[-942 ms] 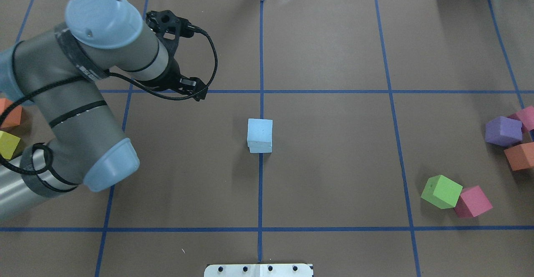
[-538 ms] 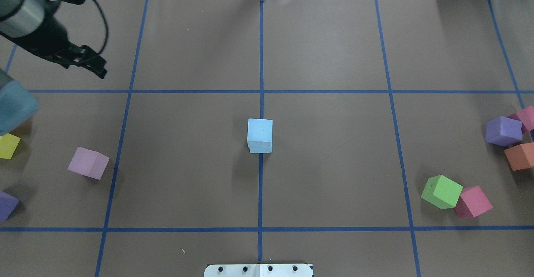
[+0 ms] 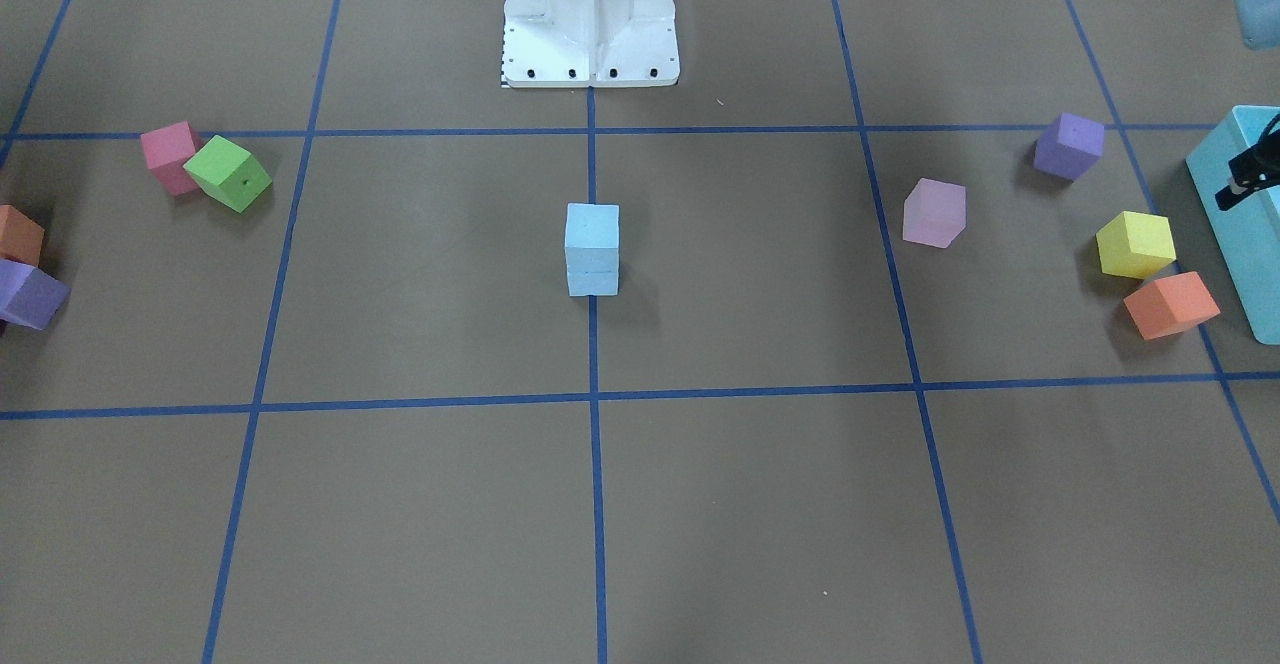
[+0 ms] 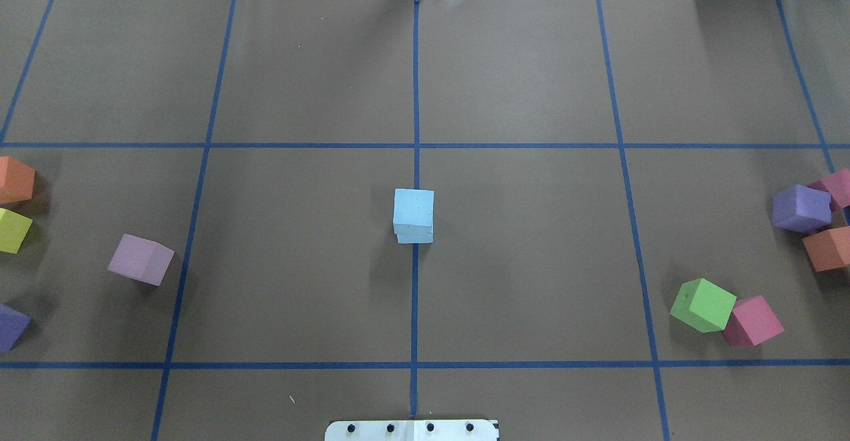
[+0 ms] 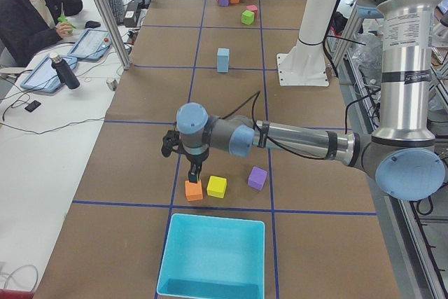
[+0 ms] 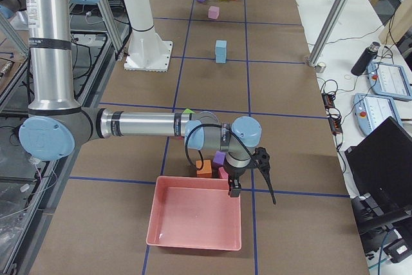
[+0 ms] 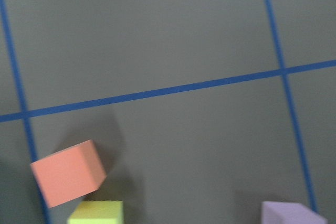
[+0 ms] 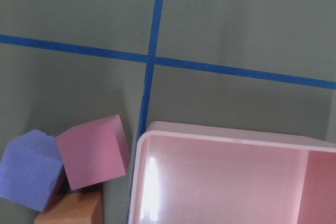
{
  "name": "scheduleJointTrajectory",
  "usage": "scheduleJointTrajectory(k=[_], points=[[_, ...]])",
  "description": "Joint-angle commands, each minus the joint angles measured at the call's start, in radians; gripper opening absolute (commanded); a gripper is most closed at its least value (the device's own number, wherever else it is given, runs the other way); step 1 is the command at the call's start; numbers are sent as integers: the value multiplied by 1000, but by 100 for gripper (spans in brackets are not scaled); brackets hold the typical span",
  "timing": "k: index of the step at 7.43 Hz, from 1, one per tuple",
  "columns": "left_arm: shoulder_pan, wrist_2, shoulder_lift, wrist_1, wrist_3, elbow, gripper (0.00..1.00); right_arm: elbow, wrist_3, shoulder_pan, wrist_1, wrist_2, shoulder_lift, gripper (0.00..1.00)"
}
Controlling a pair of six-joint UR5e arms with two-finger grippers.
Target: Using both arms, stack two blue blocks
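Observation:
Two pale blue blocks stand stacked at the table's centre on the middle tape line: the upper block (image 4: 414,206) sits squarely on the lower block (image 4: 415,236). The stack also shows in the front view (image 3: 592,249) and in both side views (image 5: 222,59) (image 6: 221,51). Neither gripper touches it. My left gripper (image 5: 194,171) hangs far off at the table's left end above an orange cube (image 5: 194,190). My right gripper (image 6: 233,187) hangs at the right end over the rim of a pink tray (image 6: 196,217). I cannot tell whether either is open or shut.
A turquoise box (image 5: 213,260) stands at the left end, with yellow (image 5: 217,186) and purple (image 5: 257,177) cubes and a lilac cube (image 4: 141,260) nearby. At the right are green (image 4: 702,305), pink (image 4: 752,321), purple (image 4: 801,208) and orange (image 4: 827,248) cubes.
My left arm has swung away from near the centre and out of the overhead view to the left, uncovering the cubes there. The blue stack has not moved.

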Motion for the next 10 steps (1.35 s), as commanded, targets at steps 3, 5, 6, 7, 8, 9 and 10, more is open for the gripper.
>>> scheduleJointTrajectory(k=[3,5,6,7,8,9,10], points=[[-79,6,91,-37,29,-3,98,1,0,0,0,1,1,100],[-77,8,89,-34,28,-1,98,1,0,0,0,1,4,100],[-79,8,91,-28,28,0,98,0,0,0,0,1,7,100],[-80,8,92,-29,28,-3,98,0,0,0,0,1,7,100],[-79,8,91,-31,29,6,98,-2,1,0,0,1,7,100],[-79,8,91,-31,28,7,98,-2,1,0,0,1,7,100],[-79,8,91,-31,28,7,98,-2,1,0,0,1,7,100]])
